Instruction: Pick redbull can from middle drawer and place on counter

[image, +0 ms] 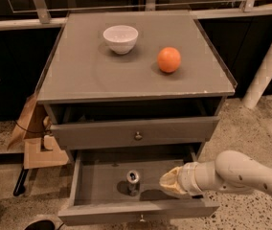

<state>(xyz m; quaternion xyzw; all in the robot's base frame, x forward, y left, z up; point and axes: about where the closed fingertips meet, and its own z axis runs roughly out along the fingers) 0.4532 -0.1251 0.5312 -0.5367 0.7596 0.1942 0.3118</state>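
Observation:
The redbull can [133, 181] stands upright in the open middle drawer [93, 210], its silver top facing up. My gripper [168, 183] reaches in from the right at the end of a white arm. It hangs over the drawer's right half, just right of the can and apart from it. The counter [78, 75] is the grey top slab above the two drawers.
A white bowl [120, 38] and an orange [169, 60] sit on the counter. The upper drawer [137, 133] is slightly ajar. Cardboard pieces [33, 143] lie on the floor at the left. A white post [269, 61] leans at the right.

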